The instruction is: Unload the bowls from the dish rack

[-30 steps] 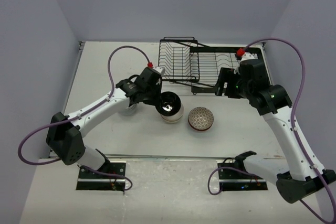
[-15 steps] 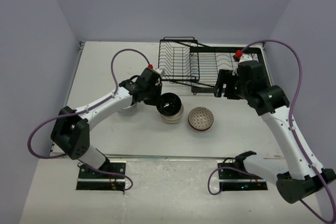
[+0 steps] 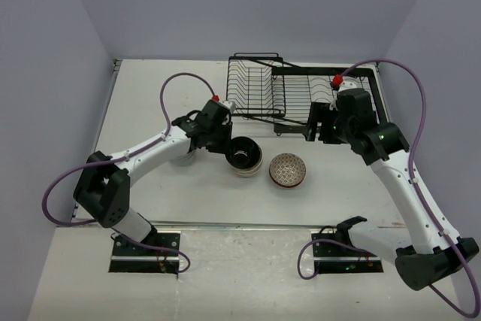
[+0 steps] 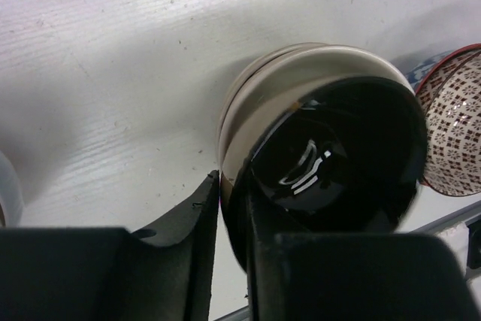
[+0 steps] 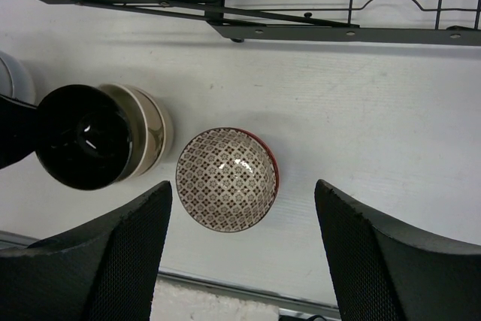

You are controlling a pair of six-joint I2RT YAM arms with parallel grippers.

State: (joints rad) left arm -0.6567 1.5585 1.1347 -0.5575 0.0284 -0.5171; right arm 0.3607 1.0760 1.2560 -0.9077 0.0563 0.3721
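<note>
A bowl that is black inside [image 3: 243, 153] rests on a stack of cream bowls [image 4: 259, 84] in the middle of the table. My left gripper [image 4: 233, 186] straddles the black bowl's [image 4: 338, 155] near rim, one finger outside and one inside, opening to let go of the wall. To the right of the stack a reddish-brown patterned bowl [image 3: 288, 170] stands upright. My right gripper [image 5: 242, 186] hovers open high above that patterned bowl [image 5: 225, 178], holding nothing. The black wire dish rack [image 3: 255, 88] stands at the back, and my right arm hides part of its flat tray.
A white bowl [image 3: 183, 157] sits on the table under my left forearm. The rack's front frame [image 5: 301, 29] runs just beyond the bowls. A metal strip marks the table's near edge [image 3: 248, 225].
The left gripper has shifted a little with the black bowl over the cream stack. The right gripper has lowered slightly.
</note>
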